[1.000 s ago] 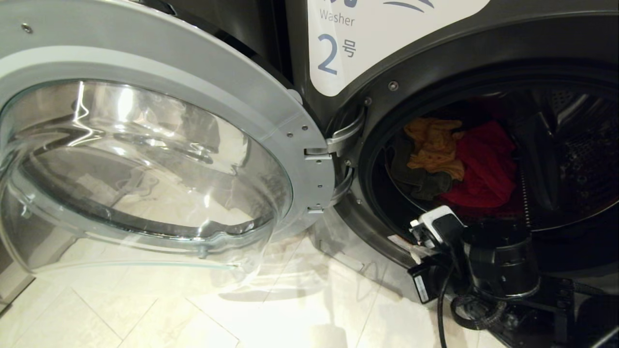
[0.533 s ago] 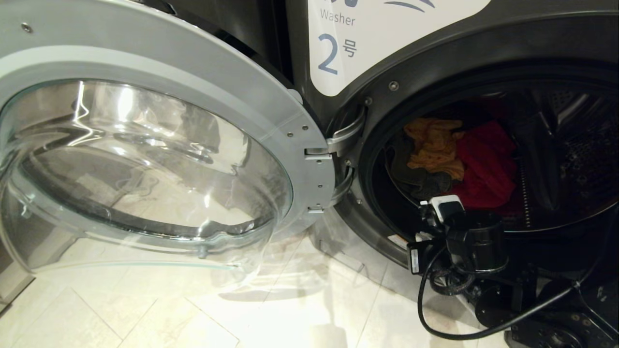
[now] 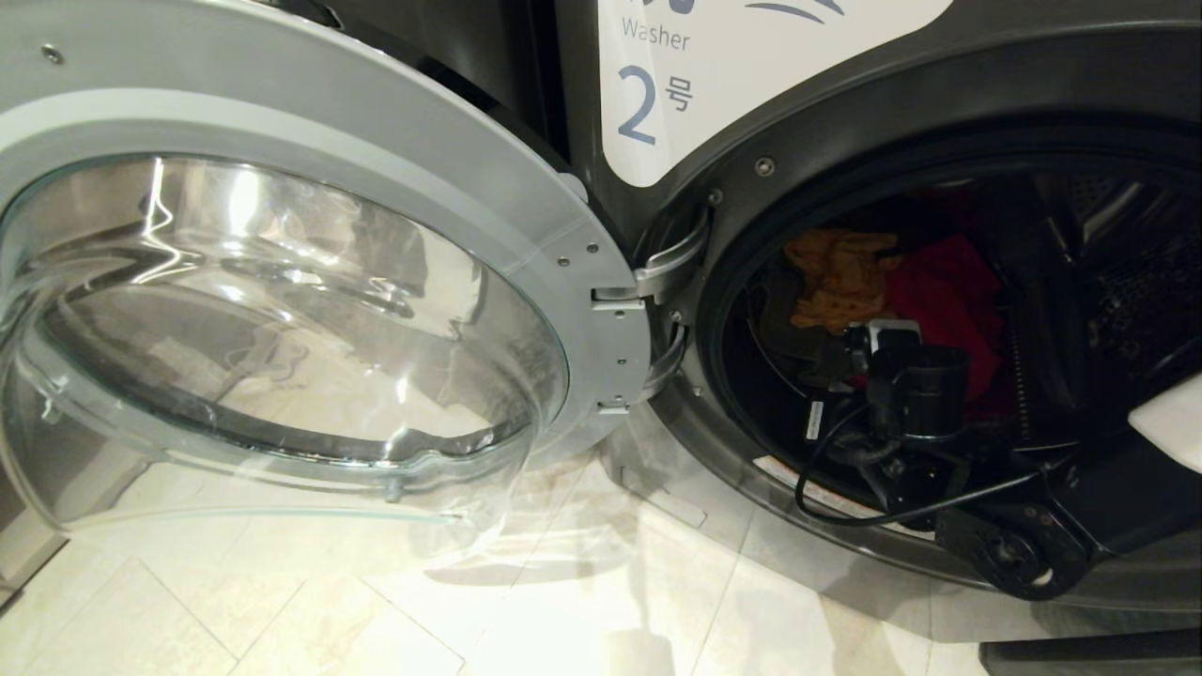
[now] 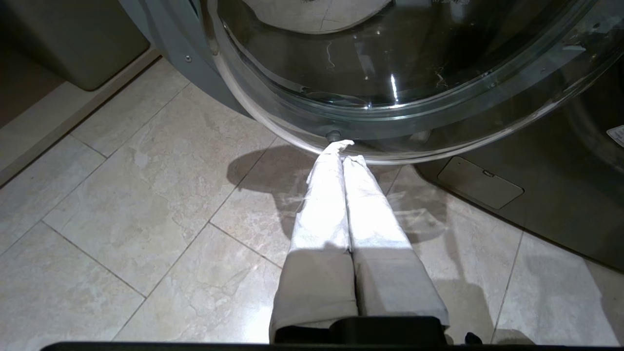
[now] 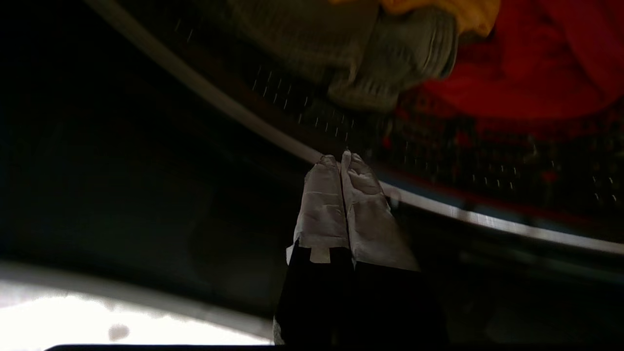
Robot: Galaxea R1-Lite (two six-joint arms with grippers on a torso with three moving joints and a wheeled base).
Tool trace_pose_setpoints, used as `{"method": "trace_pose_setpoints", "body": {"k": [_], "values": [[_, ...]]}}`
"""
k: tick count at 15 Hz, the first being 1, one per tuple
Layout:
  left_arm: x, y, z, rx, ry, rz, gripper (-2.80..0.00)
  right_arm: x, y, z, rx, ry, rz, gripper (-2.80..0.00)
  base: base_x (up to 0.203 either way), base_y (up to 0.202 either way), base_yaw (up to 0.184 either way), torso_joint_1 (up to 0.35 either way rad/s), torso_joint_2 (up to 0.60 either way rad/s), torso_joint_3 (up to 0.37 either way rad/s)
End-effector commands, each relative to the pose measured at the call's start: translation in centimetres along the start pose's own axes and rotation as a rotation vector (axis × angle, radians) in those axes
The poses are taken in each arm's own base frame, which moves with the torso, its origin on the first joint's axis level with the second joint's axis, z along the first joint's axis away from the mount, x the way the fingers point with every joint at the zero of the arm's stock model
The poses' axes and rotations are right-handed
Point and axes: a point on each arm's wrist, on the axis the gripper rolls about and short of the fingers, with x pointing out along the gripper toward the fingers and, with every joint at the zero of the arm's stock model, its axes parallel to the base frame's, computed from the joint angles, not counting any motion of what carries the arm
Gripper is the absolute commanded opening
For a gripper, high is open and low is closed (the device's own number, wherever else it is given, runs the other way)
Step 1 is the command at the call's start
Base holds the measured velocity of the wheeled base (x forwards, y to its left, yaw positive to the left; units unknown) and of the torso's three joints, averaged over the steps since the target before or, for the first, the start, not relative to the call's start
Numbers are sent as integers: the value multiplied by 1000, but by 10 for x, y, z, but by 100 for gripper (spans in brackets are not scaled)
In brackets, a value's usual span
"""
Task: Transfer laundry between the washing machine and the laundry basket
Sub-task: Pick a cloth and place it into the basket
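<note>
The washing machine (image 3: 657, 103) labelled 2 stands with its round door (image 3: 582, 253) swung wide to the left. Inside the drum lies the laundry: a mustard-orange piece (image 3: 840, 277), a red one (image 3: 948, 282) and a dark grey-green one (image 3: 784, 329). My right arm (image 3: 916, 394) reaches through the drum opening just below them. In the right wrist view my right gripper (image 5: 342, 158) is shut and empty, its tips over the drum's lip, short of the grey-green piece (image 5: 380, 63) and the red one (image 5: 526, 73). My left gripper (image 4: 343, 151) hangs shut over the floor under the door glass. The laundry basket is out of view.
The door's bulging glass bowl (image 3: 282, 310) fills the left half of the head view above pale floor tiles (image 3: 282, 601). A bright metal drum rim (image 5: 234, 109) crosses ahead of the right fingers. A small service flap (image 4: 480, 183) sits low on the washer front.
My right arm has risen from the sill at the bottom of the opening and gone deeper into the drum, toward the clothes. The left arm, door and laundry have not moved.
</note>
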Motion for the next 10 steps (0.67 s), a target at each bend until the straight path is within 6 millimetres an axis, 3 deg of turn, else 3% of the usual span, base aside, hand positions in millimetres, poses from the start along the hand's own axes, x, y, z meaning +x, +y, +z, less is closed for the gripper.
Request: {"method": "trace_pose_setpoints", "body": {"k": [1,4,10], "values": [[2,0,-11,-1,41,2,-280,24,-1,7,38,-36,-36,-280,0,0,0,0,0,0],[2,0,-11,0,41,2,-280,49,-8,12,62,-42,-80,-280,0,0,0,0,0,0],[2,0,-11,0,41,2,-280,76,-21,11,84,35,-146,-280,0,0,0,0,0,0]]}}
